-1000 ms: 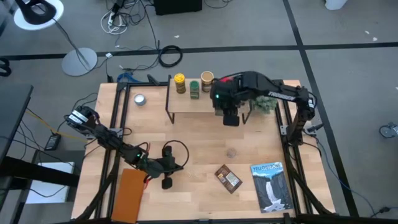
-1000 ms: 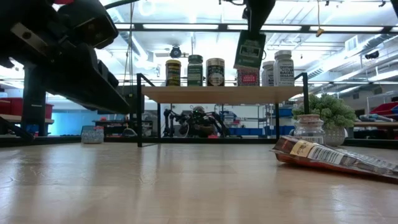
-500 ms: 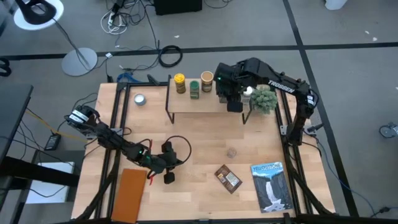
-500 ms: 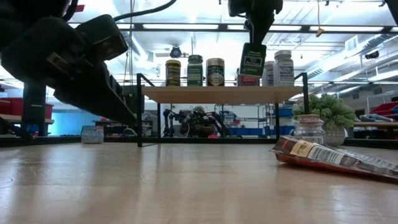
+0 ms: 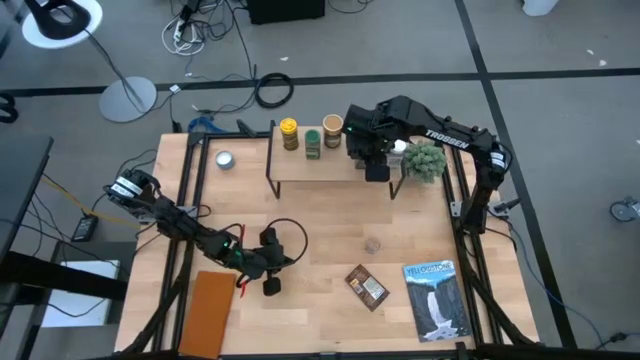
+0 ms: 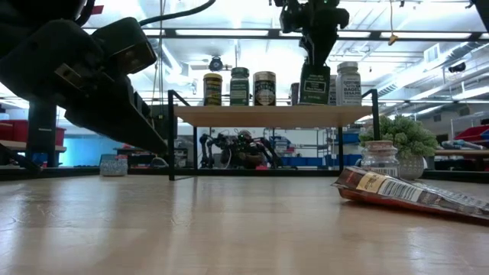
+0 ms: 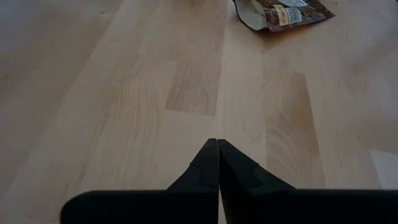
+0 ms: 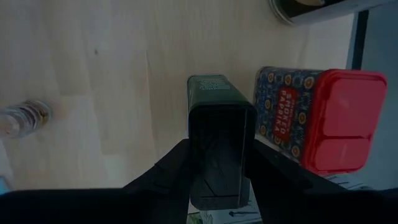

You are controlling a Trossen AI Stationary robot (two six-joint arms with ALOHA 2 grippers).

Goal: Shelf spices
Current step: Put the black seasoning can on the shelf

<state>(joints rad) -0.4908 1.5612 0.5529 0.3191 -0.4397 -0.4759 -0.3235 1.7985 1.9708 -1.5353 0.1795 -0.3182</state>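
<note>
1. Lower than a second ago, the right gripper is clamping a dark green tin above the shelf.
2. Red-lidded tin is crowding just beside the jaws; releasing tilted is risking a knock-over.
3. Left gripper is waiting, fingers pressed together, over the table.

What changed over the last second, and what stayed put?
The right gripper carried the dark green rectangular tin back and down to the light wooden shelf, beside the red-lidded tin. The left gripper, shut, shifted slightly back. Shelf jars and brown packet unchanged.
</note>
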